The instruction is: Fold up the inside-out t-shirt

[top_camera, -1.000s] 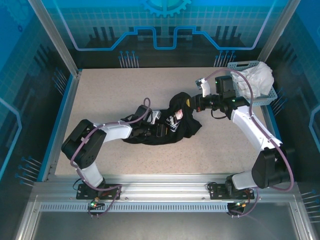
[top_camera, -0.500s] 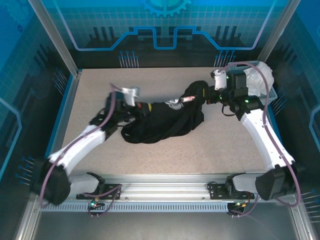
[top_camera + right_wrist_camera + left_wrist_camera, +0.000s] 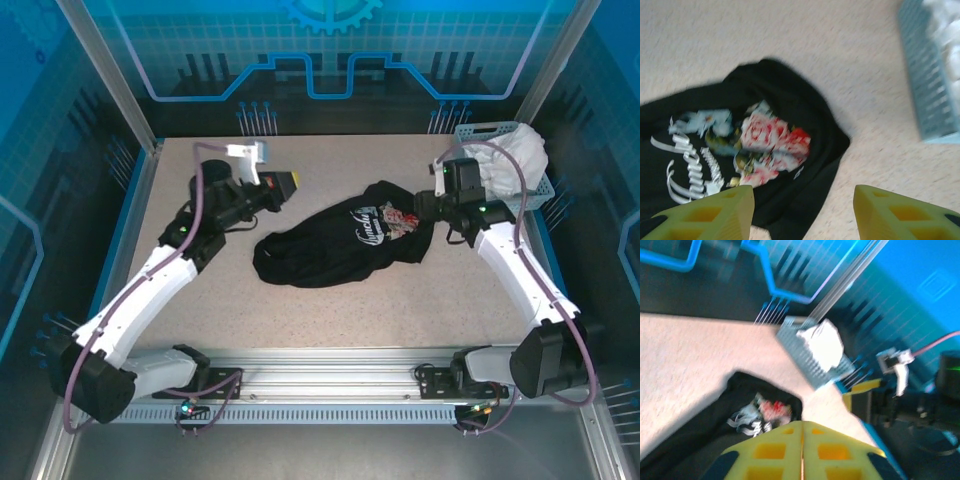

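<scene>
Table: we are working on a speckled tabletop (image 3: 300, 315), and the stretch in front of the arm bases is lying bare, giving us room to fold towards.
T-shirt: the black t-shirt (image 3: 320, 255) is lying around mid-table in a rumpled, lopsided heap. It is not spread flat, so we are judging that no fold has been made yet.
Print: the red-and-white graphic (image 3: 770, 145) is facing up near the heap's right end, where the cloth is bunching into a rounded corner.
Right gripper: we are holding the right gripper (image 3: 802, 194) just over that right end with its fingers standing wide apart and nothing between them. It seems to be hovering there so we can take a fresh hold on an edge.
Left gripper: we are keeping the left gripper (image 3: 802, 430) raised off the far-left side of the shirt, apart from the cloth. Its yellow fingers are pressing together on nothing.
Basket: a pale blue basket (image 3: 470, 130) is sitting at the far right corner and holding a white garment (image 3: 515, 155), well away from our folding area.
Next move: we are judging that the shirt needs pulling out flat by its opposite edges first, or the bunched cloth risks folding in on itself.
</scene>
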